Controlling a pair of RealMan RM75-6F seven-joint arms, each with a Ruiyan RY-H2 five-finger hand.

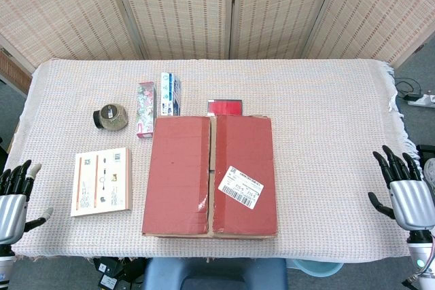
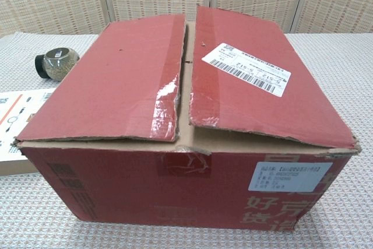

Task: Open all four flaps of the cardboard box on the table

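No flap is open: both top flaps of the box [image 1: 210,175] lie closed. Left robot hand [image 1: 15,198] and right robot hand [image 1: 406,191] are spread, empty, at the desk [image 1: 326,106] edges.

**Closed box at the counter's front edge, our hands wide apart**

We see the red cardboard box [image 1: 210,175] on the cloth-covered counter [image 1: 326,140], close to the front edge, its two top flaps lying flat and a white label [image 1: 240,187] on the right flap. Toward the left edge lie a flat white box, a small round jar [image 1: 111,117] and two upright cartons [image 1: 158,103]. Our left hand [image 1: 15,198] and right hand [image 1: 404,188] hover off the front corners, fingers spread, holding nothing.
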